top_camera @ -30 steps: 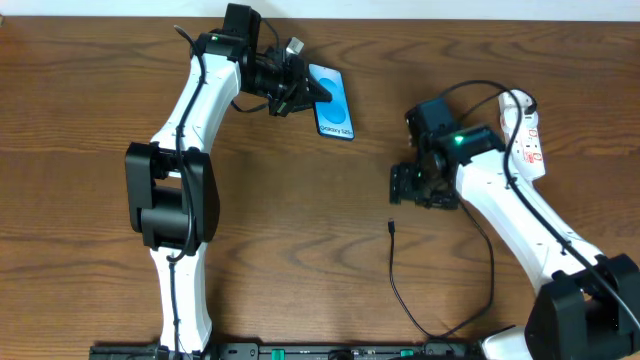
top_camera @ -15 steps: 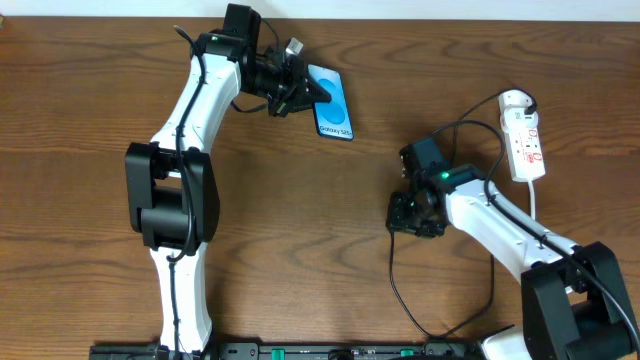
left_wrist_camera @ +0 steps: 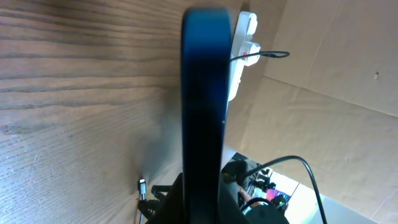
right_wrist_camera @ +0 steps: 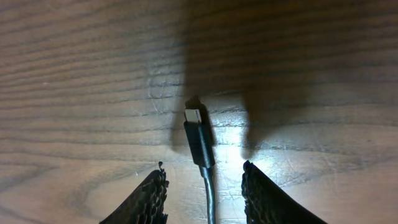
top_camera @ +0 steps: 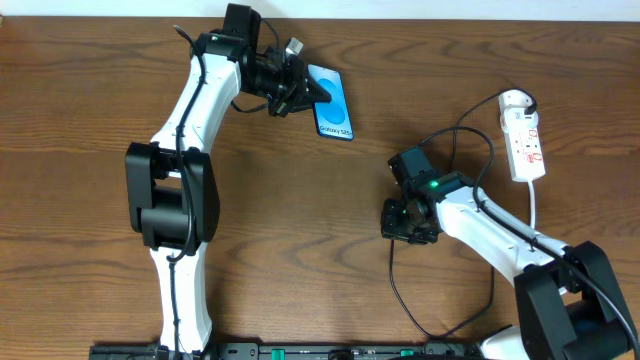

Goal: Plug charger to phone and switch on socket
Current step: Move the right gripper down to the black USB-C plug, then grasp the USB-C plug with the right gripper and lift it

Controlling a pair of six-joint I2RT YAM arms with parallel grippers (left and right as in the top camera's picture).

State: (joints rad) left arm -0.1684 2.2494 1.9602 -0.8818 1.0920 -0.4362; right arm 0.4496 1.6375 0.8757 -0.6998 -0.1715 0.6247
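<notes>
We see the charger (right_wrist_camera: 199, 146) plug from both wrists: it lies on the table (right_wrist_camera: 74, 74) between the right gripper (right_wrist_camera: 205, 173)'s parted, empty jaws, tip pointing away from them. Far right lies the socket (top_camera: 526, 140); far centre, the left gripper (top_camera: 312, 93) clamps the phone (top_camera: 338, 110), lengthwise near-to-far.

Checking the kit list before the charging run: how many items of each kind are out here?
Slim black-edged smartphone with blue screen: 1
Long thin black charger cable: 1
Elongated white power strip with red marks: 1
Total: 3
</notes>
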